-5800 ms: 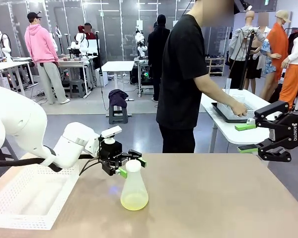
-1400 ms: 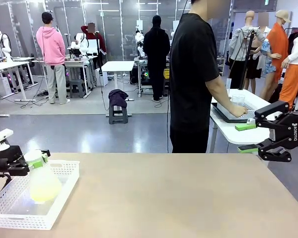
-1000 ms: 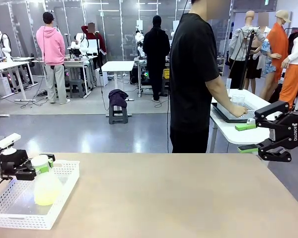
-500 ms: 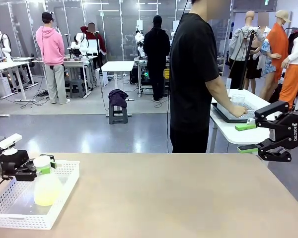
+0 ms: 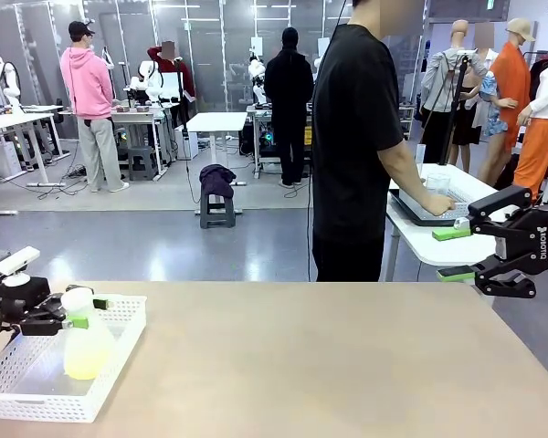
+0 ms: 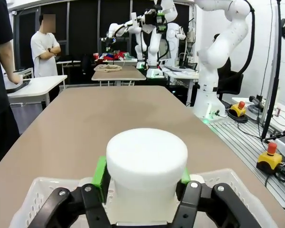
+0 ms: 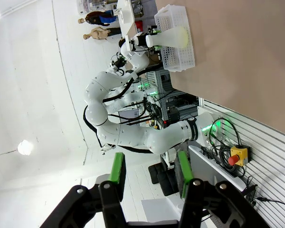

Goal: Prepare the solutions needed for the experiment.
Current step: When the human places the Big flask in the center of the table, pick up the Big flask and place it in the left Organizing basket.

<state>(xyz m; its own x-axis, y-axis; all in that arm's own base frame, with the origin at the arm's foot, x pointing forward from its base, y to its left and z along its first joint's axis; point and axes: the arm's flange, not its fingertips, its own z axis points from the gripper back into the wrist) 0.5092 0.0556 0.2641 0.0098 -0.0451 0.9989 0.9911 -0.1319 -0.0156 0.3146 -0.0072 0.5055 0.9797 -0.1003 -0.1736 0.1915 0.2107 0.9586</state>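
Front view: at the bench's [image 5: 329,356] left end a white perforated basket [image 5: 119,351] holds a frosted conical flask [image 5: 89,345] standing upright, with the solutions [image 5: 89,363], a little pale yellow-green liquid, pooled in its base. The left claw [image 5: 80,310] sits level with the flask's neck under the white cap [image 5: 75,297], green pads parted on either side of it, so the grip reads as released. At the right edge the right claw [image 5: 455,253] hangs above the bench, its two green-padded fingers spread apart with nothing between them. A person [image 5: 361,146] in a black shirt stands beyond the far edge, hand [image 5: 438,203] on a tray [image 5: 411,208] on a side table.

Left wrist view: the cap [image 6: 147,168] is close up between the left claw's [image 6: 142,176] pads; whether they touch it cannot be told. The basket's rim [image 6: 237,183] shows below.

Right wrist view: the right claw [image 7: 149,170] is spread and empty. Far off, the flask [image 7: 173,36] stands in the basket [image 7: 180,52], the liquid [image 7: 182,36] in its wide end.
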